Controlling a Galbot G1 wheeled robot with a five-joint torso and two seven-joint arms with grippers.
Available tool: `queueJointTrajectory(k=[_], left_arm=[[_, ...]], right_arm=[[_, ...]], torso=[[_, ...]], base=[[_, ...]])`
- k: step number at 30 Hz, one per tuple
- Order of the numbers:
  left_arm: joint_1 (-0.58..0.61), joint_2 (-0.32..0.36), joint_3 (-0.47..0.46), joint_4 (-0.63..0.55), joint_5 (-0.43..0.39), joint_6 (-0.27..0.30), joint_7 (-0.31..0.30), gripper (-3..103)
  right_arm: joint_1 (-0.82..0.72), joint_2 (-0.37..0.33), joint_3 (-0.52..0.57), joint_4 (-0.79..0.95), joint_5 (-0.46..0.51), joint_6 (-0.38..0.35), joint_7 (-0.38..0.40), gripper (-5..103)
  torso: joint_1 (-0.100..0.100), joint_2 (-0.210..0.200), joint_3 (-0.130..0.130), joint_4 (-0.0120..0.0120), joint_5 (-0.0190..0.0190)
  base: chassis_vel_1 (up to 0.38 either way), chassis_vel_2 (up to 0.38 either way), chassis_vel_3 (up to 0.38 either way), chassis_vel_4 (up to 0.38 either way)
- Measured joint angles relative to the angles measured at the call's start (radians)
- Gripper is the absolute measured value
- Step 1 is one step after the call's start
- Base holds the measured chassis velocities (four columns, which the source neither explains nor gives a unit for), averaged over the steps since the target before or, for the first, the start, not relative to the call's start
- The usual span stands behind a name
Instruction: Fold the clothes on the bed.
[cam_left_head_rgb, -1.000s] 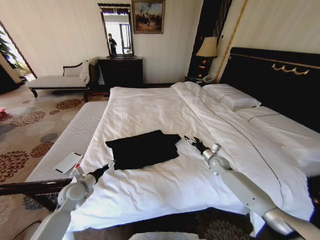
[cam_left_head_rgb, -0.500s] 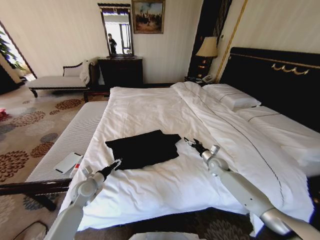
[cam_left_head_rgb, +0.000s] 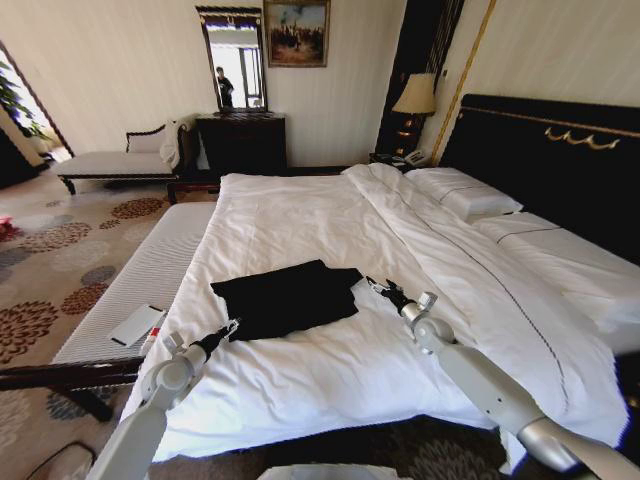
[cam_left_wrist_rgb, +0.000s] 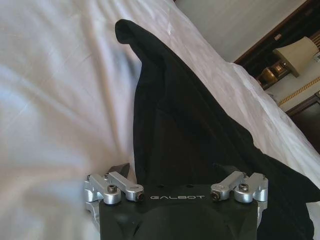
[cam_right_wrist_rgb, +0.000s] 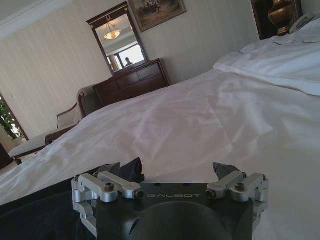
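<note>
Black cotton, thin and limp: the T-shirt (cam_left_head_rgb: 288, 297) lies flat on the white duvet (cam_left_head_rgb: 330, 230) toward the foot of the bed (cam_left_head_rgb: 560, 170), already partly doubled over, with one edge raised in a soft ridge in my left wrist view. I judge it light, floppy and quick to drape; it will not hold a crease unaided, and it may drag the loose, wrinkled duvet along if I pinch too deep. My left gripper (cam_left_head_rgb: 226, 330) hovers just at the near left corner of the shirt, fingers spread, nothing between them; the cloth runs right up to the gripper in the left wrist view. My right gripper (cam_left_head_rgb: 381, 291) sits just beside the shirt's right edge, low over the duvet, also spread and holding nothing; a dark fold of the shirt shows next to one finger (cam_right_wrist_rgb: 109, 170). Best hold, as I read it: pinch only the top layer at the two near corners or along the hem edge, where the fabric is doubled and offers a lip. Risk: picking up both layers at once, or catching duvet with shirt. Lifting evenly with both sides should keep it from sagging in the middle.
</note>
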Motion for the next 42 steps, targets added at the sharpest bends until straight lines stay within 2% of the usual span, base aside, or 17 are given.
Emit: queueJointTrajectory(k=[3, 4, 6, 9, 13, 14, 16, 19, 22, 24, 26, 30, 34, 35, 39, 42], left_arm=[[0.009, -0.008, 0.007, -0.011, 0.013, -0.003, 0.007, 80], [0.009, -0.008, 0.007, -0.011, 0.013, -0.003, 0.007, 80], [0.021, -0.009, 0.008, -0.020, 0.019, -0.007, 0.012, 68], [0.031, -0.008, 0.007, -0.029, 0.023, -0.013, 0.017, 63], [0.049, -0.005, 0.002, -0.050, 0.034, -0.028, 0.023, 42], [0.049, -0.005, 0.002, -0.050, 0.034, -0.028, 0.023, 42], [0.057, -0.005, 0.000, -0.057, 0.045, -0.038, 0.028, 30], [0.066, -0.005, -0.002, -0.065, 0.051, -0.042, 0.029, 26], [0.088, -0.003, -0.007, -0.087, 0.052, -0.043, 0.028, 10], [0.100, 0.001, -0.010, -0.100, 0.052, -0.043, 0.027, 10], [0.132, 0.018, -0.021, -0.133, 0.046, -0.044, 0.020, 2], [0.188, 0.060, -0.062, -0.192, -0.003, -0.045, 0.008, 2], [0.298, 0.133, -0.162, -0.288, -0.060, -0.046, 0.004, 2], [0.298, 0.133, -0.162, -0.288, -0.060, -0.046, 0.004, 2], [0.466, 0.195, -0.290, -0.367, -0.079, -0.053, 0.012, 2], [0.515, 0.202, -0.320, -0.366, -0.065, -0.060, 0.020, 2]], right_arm=[[-0.002, -0.005, 0.002, 0.003, 0.000, 0.001, 0.000, 100], [-0.002, -0.005, 0.002, 0.003, 0.000, 0.001, 0.000, 100], [-0.002, -0.007, 0.003, 0.002, 0.001, 0.002, 0.000, 100], [0.001, -0.007, 0.003, 0.002, 0.001, 0.002, 0.000, 100], [0.002, -0.007, 0.003, 0.002, 0.001, 0.003, 0.001, 100], [0.002, -0.007, 0.003, 0.002, 0.001, 0.003, 0.001, 100], [-0.001, -0.005, 0.003, 0.002, 0.001, 0.005, 0.002, 100], [-0.006, -0.004, 0.004, 0.003, 0.000, 0.008, 0.003, 100], [-0.013, -0.003, 0.008, 0.005, -0.002, 0.011, 0.004, 100], [-0.015, -0.004, 0.010, 0.005, -0.002, 0.012, 0.004, 100], [-0.018, -0.006, 0.015, 0.005, -0.003, 0.012, 0.005, 100], [-0.019, -0.010, 0.024, 0.006, -0.003, 0.014, 0.007, 100], [-0.020, -0.011, 0.035, 0.007, -0.002, 0.016, 0.010, 100], [-0.020, -0.011, 0.035, 0.007, -0.002, 0.016, 0.010, 100], [-0.018, -0.008, 0.039, 0.008, -0.002, 0.016, 0.011, 100], [-0.014, -0.002, 0.039, 0.005, -0.002, 0.016, 0.011, 100]], torso=[[0.000, 0.000, 0.000, 0.0000, -0.0001], [0.000, 0.000, 0.000, 0.0000, -0.0001], [0.000, 0.000, 0.000, 0.0000, -0.0001], [0.000, 0.000, 0.000, 0.0000, -0.0001], [0.000, 0.000, 0.000, 0.0000, -0.0001], [0.000, 0.000, 0.000, 0.0000, -0.0001], [0.000, 0.000, 0.000, 0.0000, -0.0001], [0.000, 0.000, 0.000, 0.0000, -0.0001], [0.000, 0.000, 0.000, -0.0001, -0.0002], [0.000, 0.000, 0.000, -0.0001, -0.0002], [0.000, 0.000, 0.000, -0.0001, -0.0002], [0.000, 0.000, 0.000, 0.0000, -0.0002], [0.000, 0.000, 0.000, -0.0003, -0.0004], [0.000, 0.000, 0.000, -0.0003, -0.0004], [0.000, 0.000, 0.000, 0.0003, 0.0003], [0.000, 0.000, 0.000, 0.0006, -0.0001]], base=[[0.000, 0.000, 0.000, 0.000], [0.000, 0.000, 0.000, 0.000], [0.000, 0.000, 0.000, 0.000], [0.000, 0.000, 0.000, 0.000], [0.000, 0.000, 0.000, 0.000], [0.000, 0.000, 0.000, 0.000], [0.000, 0.000, 0.000, 0.000], [0.000, 0.000, 0.000, 0.000], [0.000, 0.000, 0.000, 0.000], [0.000, 0.000, 0.000, 0.000], [0.000, 0.000, 0.000, 0.000], [0.000, 0.000, 0.000, 0.000], [0.000, 0.000, 0.000, 0.000], [0.000, 0.000, 0.000, 0.000], [0.000, 0.000, 0.000, 0.000], [0.000, 0.000, 0.000, 0.000]])
